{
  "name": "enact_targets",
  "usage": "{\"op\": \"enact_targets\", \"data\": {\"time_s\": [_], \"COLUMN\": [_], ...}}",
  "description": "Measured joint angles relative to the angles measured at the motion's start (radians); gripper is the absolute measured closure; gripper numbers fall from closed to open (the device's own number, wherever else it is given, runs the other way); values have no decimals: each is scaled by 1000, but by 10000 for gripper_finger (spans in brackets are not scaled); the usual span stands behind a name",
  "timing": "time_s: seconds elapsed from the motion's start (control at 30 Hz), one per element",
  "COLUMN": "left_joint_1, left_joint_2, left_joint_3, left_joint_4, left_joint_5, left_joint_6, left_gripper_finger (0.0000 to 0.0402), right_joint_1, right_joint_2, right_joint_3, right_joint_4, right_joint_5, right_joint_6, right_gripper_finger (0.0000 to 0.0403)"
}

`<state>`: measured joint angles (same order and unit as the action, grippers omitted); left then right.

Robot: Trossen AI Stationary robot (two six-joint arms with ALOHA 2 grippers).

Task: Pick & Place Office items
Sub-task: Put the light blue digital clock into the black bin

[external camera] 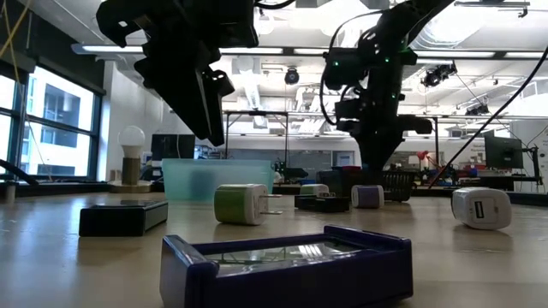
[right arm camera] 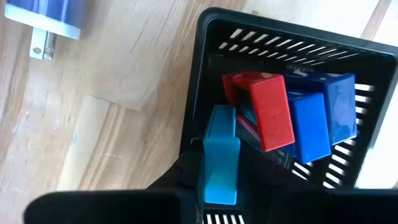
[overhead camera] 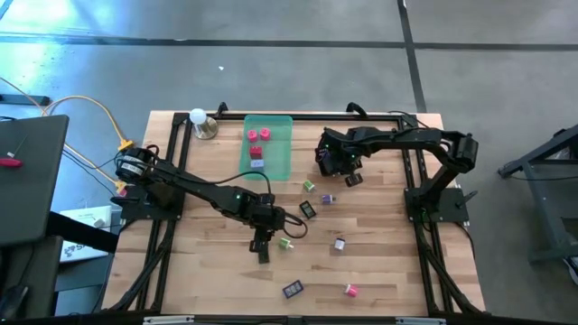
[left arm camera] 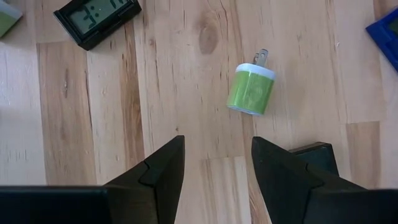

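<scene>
the left gripper (left arm camera: 214, 171) is held just above the wooden table (overhead camera: 388, 271) near its middle, its two dark fingers (left arm camera: 163, 168) spread apart with only bare wood between them. just beyond the fingertips a green-and-white plug adapter (left arm camera: 250, 91) lies on its side, apart from both fingers; in the high view it is seen just to the right of the gripper (overhead camera: 263, 242). a small black digital clock (left arm camera: 96, 18) rests farther off on the wood, and a blue piece (left arm camera: 387, 31) is cut by the picture's edge. the right gripper (right arm camera: 217, 180) is poised over the black mesh basket (right arm camera: 211, 74) near the table's far right part, and whether its fingers are parted or closed cannot be told. a teal clip (right arm camera: 220, 155) is seen at the gripper's front, with a red clip (right arm camera: 268, 112) and blue clips (right arm camera: 323, 118) lying together inside the basket. a blue-and-white adapter (right arm camera: 46, 15) lies on the wood beside the basket. in the translucent green tray (overhead camera: 275, 153) at the table's far middle, pink and red pieces (overhead camera: 259, 134) are gathered. a pink piece (overhead camera: 351, 290) and a dark blue clock (overhead camera: 293, 289) lie toward the near edge.
</scene>
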<state>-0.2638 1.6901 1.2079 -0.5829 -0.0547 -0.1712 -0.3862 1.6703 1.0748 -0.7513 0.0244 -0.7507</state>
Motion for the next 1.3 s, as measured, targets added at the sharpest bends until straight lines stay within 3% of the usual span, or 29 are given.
{"op": "enact_targets", "data": {"time_s": [1.0, 1.3], "left_joint_1": [0, 0], "left_joint_2": [0, 0], "left_joint_3": [0, 0], "left_joint_4": [-2, -8], "left_joint_5": [0, 0], "left_joint_6": [0, 0], "left_gripper_finger": [222, 222], "right_joint_1": [24, 24], "right_joint_2": [8, 8], "right_joint_3": [63, 63], "right_joint_4": [1, 13], "right_joint_5": [-106, -99], "right_joint_6": [-39, -10], "right_gripper_finger": [348, 312]}}
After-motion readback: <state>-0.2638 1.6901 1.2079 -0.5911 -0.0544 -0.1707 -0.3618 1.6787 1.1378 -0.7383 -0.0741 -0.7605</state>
